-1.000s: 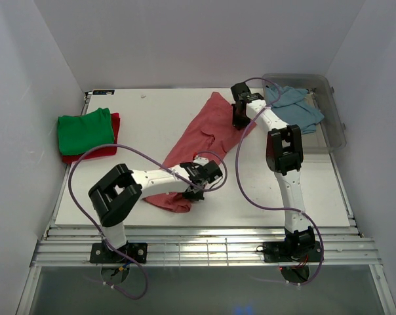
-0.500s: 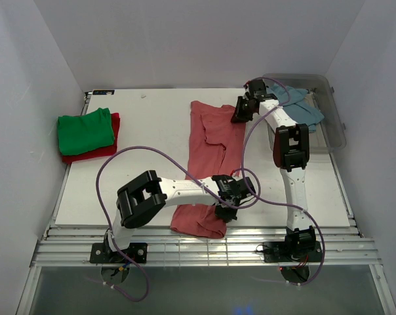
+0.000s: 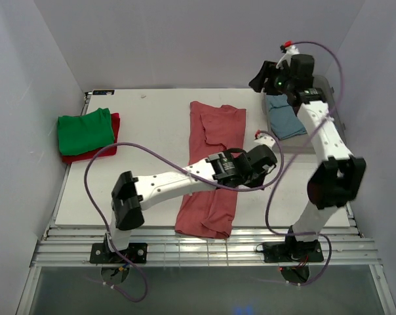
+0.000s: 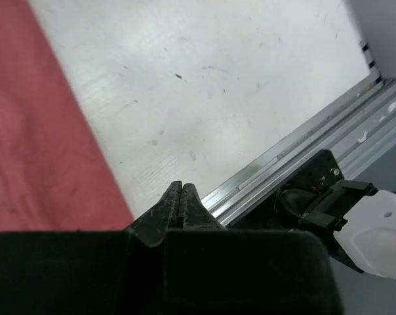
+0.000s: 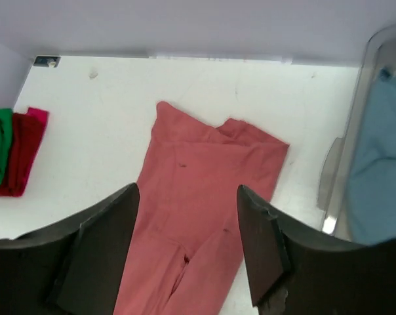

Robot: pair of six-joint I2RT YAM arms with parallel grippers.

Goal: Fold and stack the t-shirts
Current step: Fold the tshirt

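Bin (image 5: 363,92) w/ blue shirt (image 5: 381,177) sits right of your R hand (image 5: 187,246), fingers apart; pink shirt (image 3: 214,144) just left of L hand (image 3: 269,157), pinched together.

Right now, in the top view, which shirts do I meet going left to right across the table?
green shirt (on top of the red shirt) → pink shirt → blue shirt
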